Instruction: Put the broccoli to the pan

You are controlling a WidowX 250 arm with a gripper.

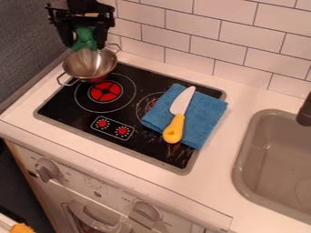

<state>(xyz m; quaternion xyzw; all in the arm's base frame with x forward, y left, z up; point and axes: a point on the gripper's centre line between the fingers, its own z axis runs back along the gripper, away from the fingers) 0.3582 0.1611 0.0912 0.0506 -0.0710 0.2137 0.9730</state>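
At the upper left, my gripper (86,38) hangs above the metal pan, opening to let go of the green broccoli (85,40). The broccoli's lower end is at the pan's far rim; whether it touches the pan I cannot tell. The silver pan (90,66) stands upright at the stove's back left corner, one handle toward the front left and the other toward the wall.
On the right part of the black stove (79,116) lies a folded blue cloth (209,113) with a yellow-handled knife (173,129) on it. A grey sink (273,157) with a dark faucet (305,111) is at the right. White tiled wall (224,43) runs behind.
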